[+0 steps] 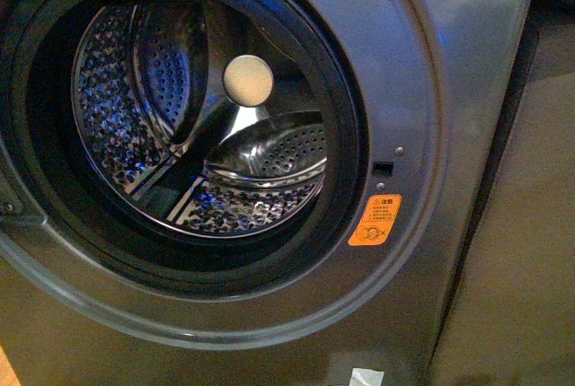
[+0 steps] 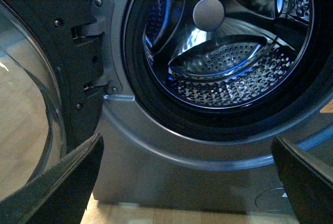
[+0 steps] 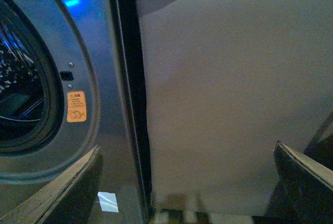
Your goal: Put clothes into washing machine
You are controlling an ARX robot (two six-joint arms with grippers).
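Dark grey metallic front-loading washing machine (image 1: 431, 90) fills the frame, perforated shiny steel drum (image 1: 198, 117) centre-left, orange warning sticker (image 1: 375, 220) lower right. The left pincer (image 2: 187, 187) and right pincer (image 3: 184, 187) are both spread.

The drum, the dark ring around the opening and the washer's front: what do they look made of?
Drum: looks like polished steel, mirror-bright and punched with rows of small holes.
Dark ring: probably rubber or plastic, black with a soft sheen.
Front panel: grey with a brushed metallic sheen; whether it is painted metal or plastic, I cannot tell.
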